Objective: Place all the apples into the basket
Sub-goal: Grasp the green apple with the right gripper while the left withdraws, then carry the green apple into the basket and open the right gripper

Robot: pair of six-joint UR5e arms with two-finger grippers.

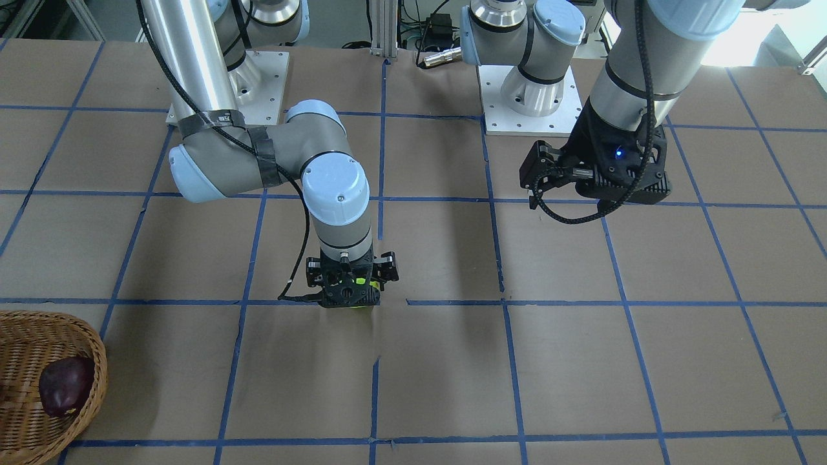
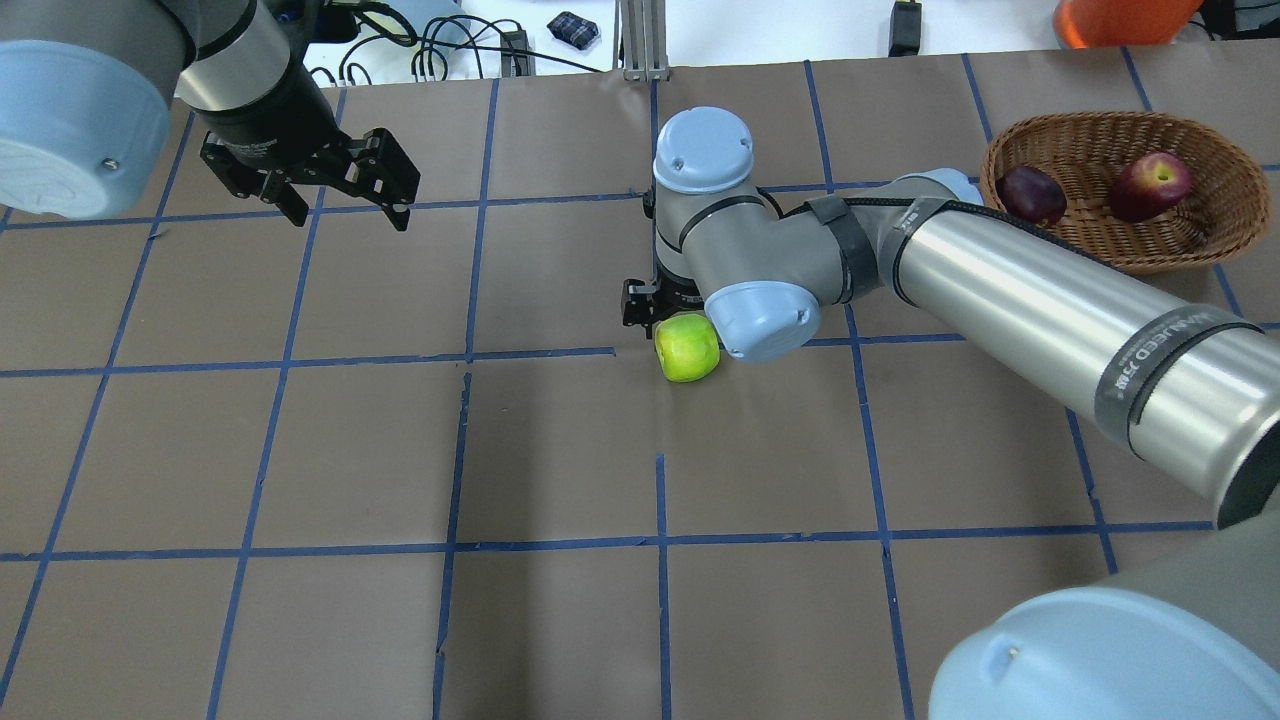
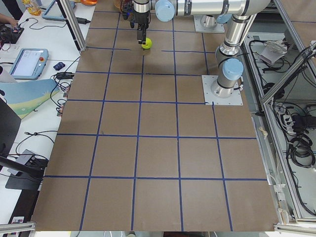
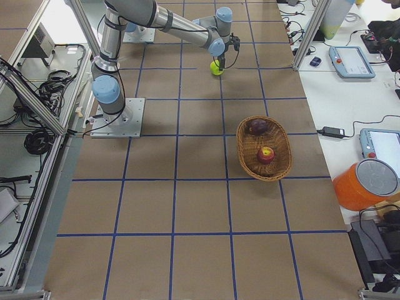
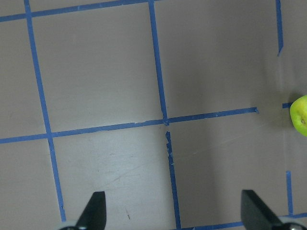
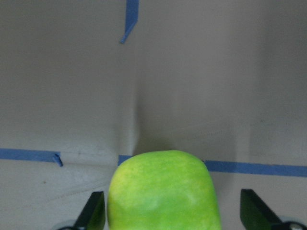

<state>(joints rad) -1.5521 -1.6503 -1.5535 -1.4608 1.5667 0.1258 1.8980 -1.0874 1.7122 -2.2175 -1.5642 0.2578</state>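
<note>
The lime green apple [image 2: 687,347] sits on the brown paper near the table's middle. My right gripper [image 6: 172,213] is low over it, open, with the apple [image 6: 163,191] between its fingers; the left finger is almost at its side. In the front view the gripper [image 1: 352,290] hides nearly all of the apple. The wicker basket [image 2: 1220,200] stands at the far right and holds the maroon apple [image 2: 1035,195] and the red apple [image 2: 1150,185]. My left gripper [image 2: 350,205] is open and empty, above the table at the far left.
The table is covered in brown paper with a blue tape grid. The basket [image 1: 97,361] sits at the edge of the front view. My right arm's long forearm [image 2: 1050,300] stretches across the space between the green apple and the basket.
</note>
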